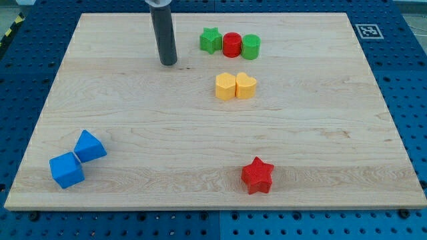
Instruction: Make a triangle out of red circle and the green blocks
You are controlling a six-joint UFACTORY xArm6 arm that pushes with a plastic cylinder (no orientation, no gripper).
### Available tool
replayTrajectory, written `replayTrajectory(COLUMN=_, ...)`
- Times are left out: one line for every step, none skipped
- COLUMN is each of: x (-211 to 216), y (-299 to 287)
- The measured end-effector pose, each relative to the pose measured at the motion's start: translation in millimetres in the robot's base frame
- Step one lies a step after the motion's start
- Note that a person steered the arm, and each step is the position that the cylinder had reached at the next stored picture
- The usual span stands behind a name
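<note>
A red circle (231,45) stands near the view's top, touching a green star (211,40) on its left and a green circle (251,47) on its right; the three form a nearly straight row. My tip (168,63) rests on the wooden board to the left of the green star, about a block's width or more apart from it and slightly lower in the view.
A yellow hexagon (225,86) and a yellow heart (245,86) touch each other just below the row. A red star (257,175) lies at the bottom right of centre. Two blue blocks (89,146) (67,170) sit at the bottom left. The wooden board (320,120) lies on a blue pegboard.
</note>
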State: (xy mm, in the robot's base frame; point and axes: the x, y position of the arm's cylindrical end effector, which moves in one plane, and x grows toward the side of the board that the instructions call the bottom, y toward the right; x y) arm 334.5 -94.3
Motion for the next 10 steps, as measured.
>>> replayTrajectory(x=-19, y=-6)
replayTrajectory(x=-36, y=-6)
replayTrajectory(x=-55, y=-5)
replayTrajectory(x=-66, y=-3)
replayTrajectory(x=-75, y=12)
replayTrajectory(x=-81, y=29)
replayTrajectory(x=-83, y=38)
replayTrajectory(x=-84, y=42)
replayTrajectory(x=-84, y=62)
replayTrajectory(x=-96, y=73)
